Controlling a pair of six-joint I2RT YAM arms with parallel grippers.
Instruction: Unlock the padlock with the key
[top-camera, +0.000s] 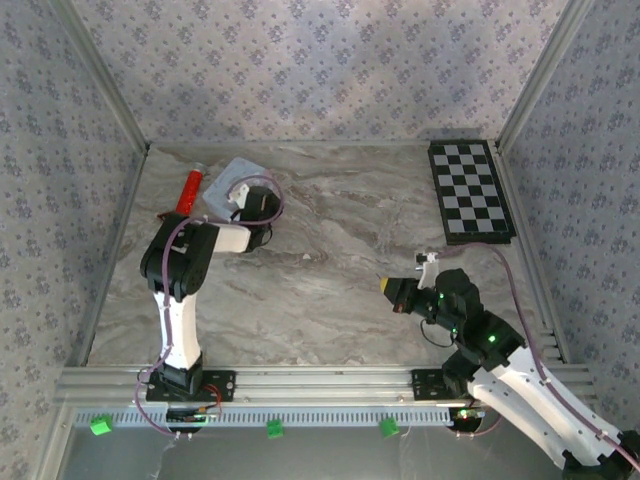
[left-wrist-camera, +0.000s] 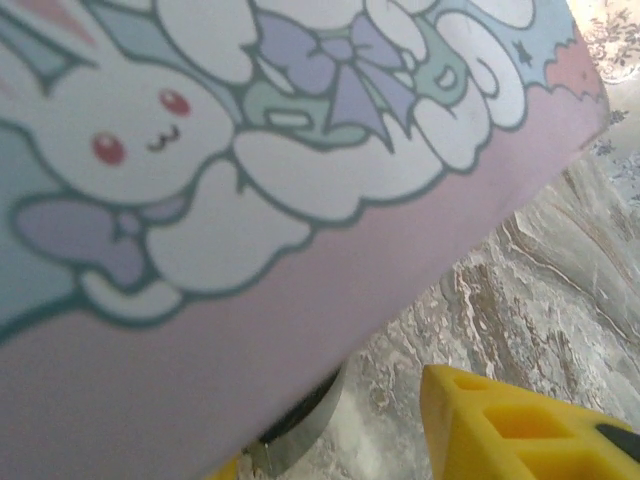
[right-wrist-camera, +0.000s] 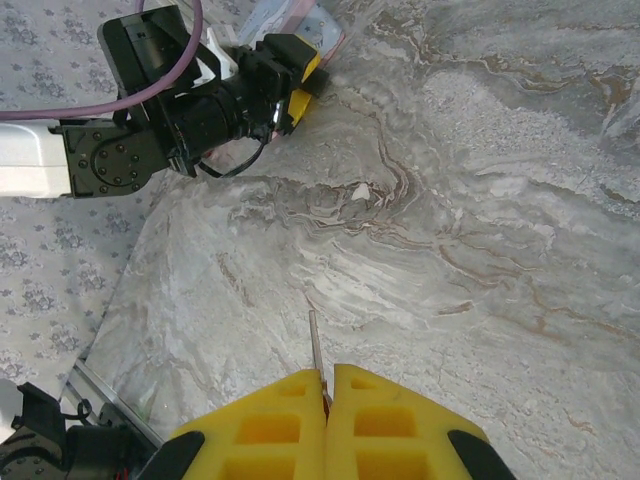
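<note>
Far-left corner of the table (top-camera: 340, 240): I see the pastel cartoon tin (top-camera: 232, 178) lying here, just beside the red tube (top-camera: 190, 188), with the left gripper (top-camera: 250, 203) at the tin's near-right edge.
Padlock: in my left wrist view a small dark, metal-rimmed piece (left-wrist-camera: 300, 432) peeks out from under the tin's edge. I take it for the padlock, though most of it is hidden.
Left gripper state: one yellow finger (left-wrist-camera: 520, 435) sits just right of that dark piece and a sliver of the other shows to its left. I cannot tell whether they are clamped on anything or merely straddling it.
Right gripper (right-wrist-camera: 325, 375): clenched on the key (right-wrist-camera: 314, 345), whose thin blade sticks out past the fingertips. It hovers right of the table's middle, toward the near edge.
Deciding relation: the padlock lies well apart from the key, across the table toward the far-left corner. The blade's long axis already points roughly that way.
Nearer arm: the left, right at the lock; the right must travel.
Keyhole: I can't see which way it faces.
Risk, as I judge it: such a tiny lock could shift under the key's push unless it is held firmly.
</note>
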